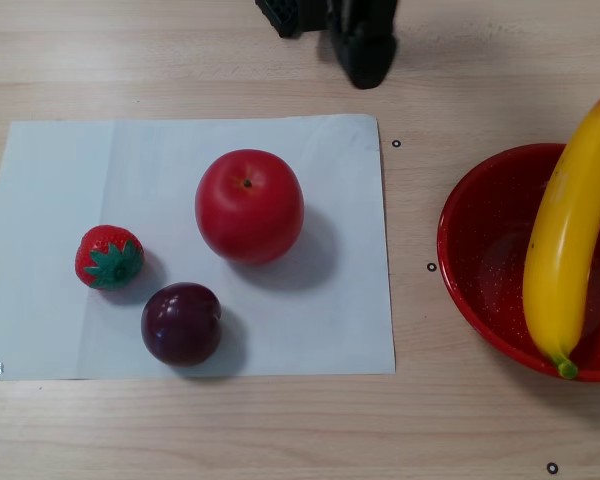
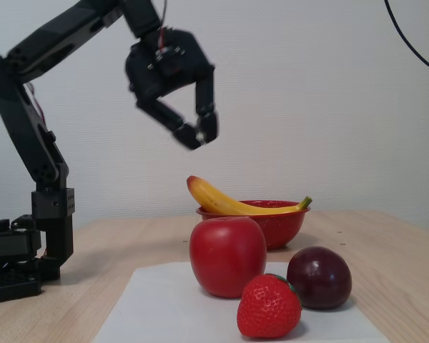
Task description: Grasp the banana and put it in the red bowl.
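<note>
The yellow banana (image 1: 565, 240) lies across the red bowl (image 1: 480, 250) at the right of the other view. Its green stem rests on the bowl's near rim and its orange end sticks out past the far rim. In the fixed view the banana (image 2: 229, 204) rests on the rim of the bowl (image 2: 279, 225), with its orange end jutting out to the left. My gripper (image 2: 199, 133) hangs in the air well above the banana's orange end. It holds nothing and its fingertips are close together. A black part of the arm (image 1: 365, 45) shows at the top edge.
A white paper sheet (image 1: 60, 330) lies on the wooden table. On it are a red apple (image 1: 248, 205), a strawberry (image 1: 109, 257) and a dark plum (image 1: 181, 323). The arm's base (image 2: 21, 250) stands at the left of the fixed view.
</note>
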`<action>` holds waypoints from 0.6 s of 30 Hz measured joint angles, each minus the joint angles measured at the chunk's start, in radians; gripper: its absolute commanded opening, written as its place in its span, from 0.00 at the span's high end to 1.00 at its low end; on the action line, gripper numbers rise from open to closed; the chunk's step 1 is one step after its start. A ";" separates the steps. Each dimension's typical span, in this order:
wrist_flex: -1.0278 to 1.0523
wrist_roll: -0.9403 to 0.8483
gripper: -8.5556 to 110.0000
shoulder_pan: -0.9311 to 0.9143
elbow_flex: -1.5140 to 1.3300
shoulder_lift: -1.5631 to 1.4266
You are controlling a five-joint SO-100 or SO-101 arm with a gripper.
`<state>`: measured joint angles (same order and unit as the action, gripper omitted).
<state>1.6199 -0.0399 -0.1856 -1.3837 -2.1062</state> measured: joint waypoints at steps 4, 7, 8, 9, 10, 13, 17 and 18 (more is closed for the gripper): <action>-0.118 0.000 0.93 0.005 -0.186 -0.115; -0.230 0.002 0.93 0.021 -0.344 -0.201; -0.265 0.002 0.93 0.021 -0.397 -0.229; -0.310 0.000 0.93 0.021 -0.462 -0.264; -0.359 0.000 0.93 0.020 -0.525 -0.299; -0.482 -0.002 0.93 0.012 -0.667 -0.397; -0.589 -0.015 0.93 0.014 -0.838 -0.505; -0.617 -0.015 0.93 0.015 -0.882 -0.526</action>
<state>1.0032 -0.0552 -0.1703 -2.2657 -2.6323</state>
